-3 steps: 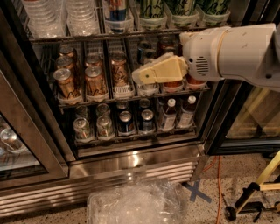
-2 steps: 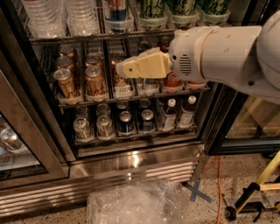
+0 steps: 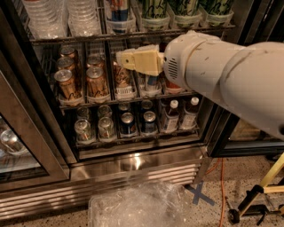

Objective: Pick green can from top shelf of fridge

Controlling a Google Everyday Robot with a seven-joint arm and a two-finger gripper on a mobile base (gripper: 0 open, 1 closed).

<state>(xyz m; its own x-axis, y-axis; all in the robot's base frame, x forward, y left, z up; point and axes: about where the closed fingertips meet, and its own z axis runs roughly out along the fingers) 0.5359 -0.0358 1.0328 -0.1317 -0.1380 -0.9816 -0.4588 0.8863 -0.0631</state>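
Several pale-green cans [image 3: 155,8] with dark lettering stand in clear holders at the right end of the top shelf [image 3: 88,38], cut off by the picture's top edge. My cream gripper [image 3: 120,58] on the thick white arm [image 3: 230,75] points left. It sits just below the top shelf's front rail, in front of the middle rack, below and left of the green cans. It holds nothing that I can see. The fridge [image 3: 133,162] stands open with its steel base grille below.
Clear water bottles [image 3: 44,17] and a blue-red can [image 3: 119,9] share the top shelf. Copper-brown cans [image 3: 95,80] fill the middle rack; dark cans [image 3: 128,124] and bottles [image 3: 171,115] the lower. An open glass door [image 3: 17,146] stands right. A clear plastic bin [image 3: 137,206] lies on the floor.
The gripper and arm have moved left and slightly up, from in front of the middle rack's right side to just under the top shelf rail. The cans have not moved.
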